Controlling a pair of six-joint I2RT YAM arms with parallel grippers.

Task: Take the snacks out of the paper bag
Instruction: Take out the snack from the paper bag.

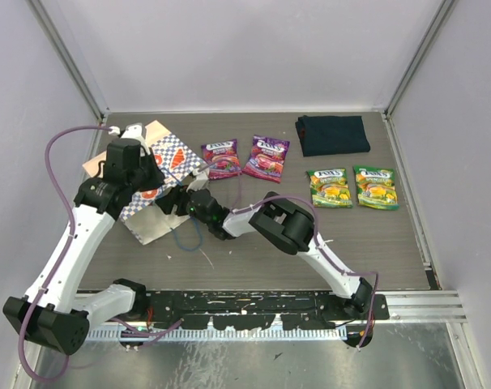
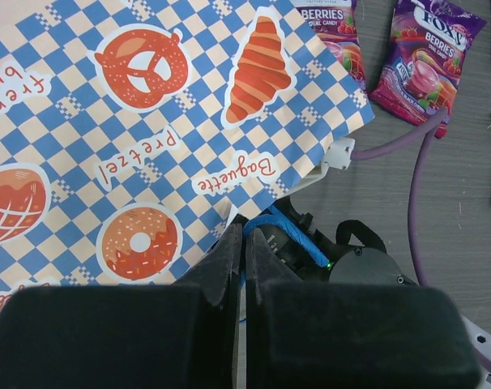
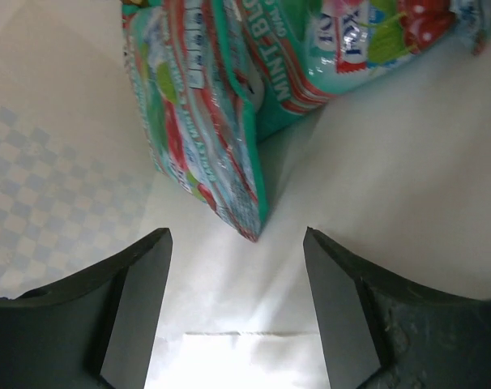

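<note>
The right gripper (image 3: 236, 237) reaches into the paper bag (image 1: 174, 152), which lies at the left of the table (image 1: 310, 251). Its jaws stand wide apart and hold nothing, with two teal packets (image 3: 205, 121) just ahead. The left gripper (image 2: 244, 231) is pinched tight on the bag's blue cord handle. To the right lie two purple packets, farther off two green packets and a navy cloth (image 1: 332, 134).
</note>
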